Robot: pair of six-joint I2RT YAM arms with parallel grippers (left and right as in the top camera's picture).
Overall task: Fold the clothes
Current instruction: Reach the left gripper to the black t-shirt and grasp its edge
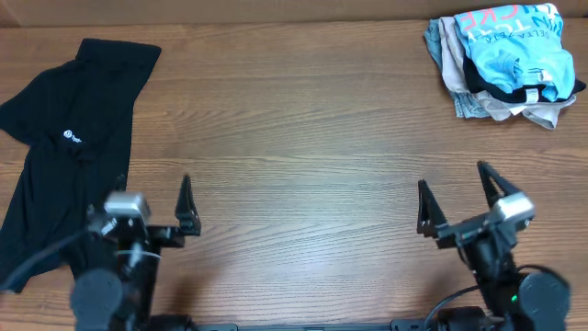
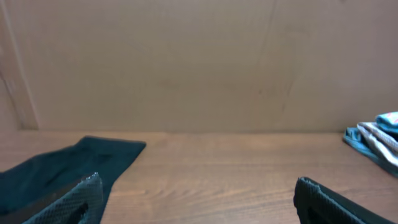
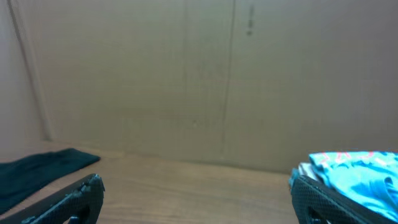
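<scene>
Black soft short-sleeved T-shirt (image 1: 55, 184) with a small round white mark lies crumpled on the left side of the brown wooden table (image 1: 303, 138), my left gripper (image 2: 199, 180) and right gripper (image 3: 196, 180) are wide open and empty, and grabbing just one layer could bunch it worse.

Robot test bench: wooden table (image 1: 303, 138) walled by plain cardboard (image 2: 186, 62).

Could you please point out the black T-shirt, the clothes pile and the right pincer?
black T-shirt (image 1: 66, 164), overhead view, its chest
clothes pile (image 1: 505, 57), overhead view, blue top shirt
right pincer (image 1: 451, 176), overhead view, between its fingertips
</scene>
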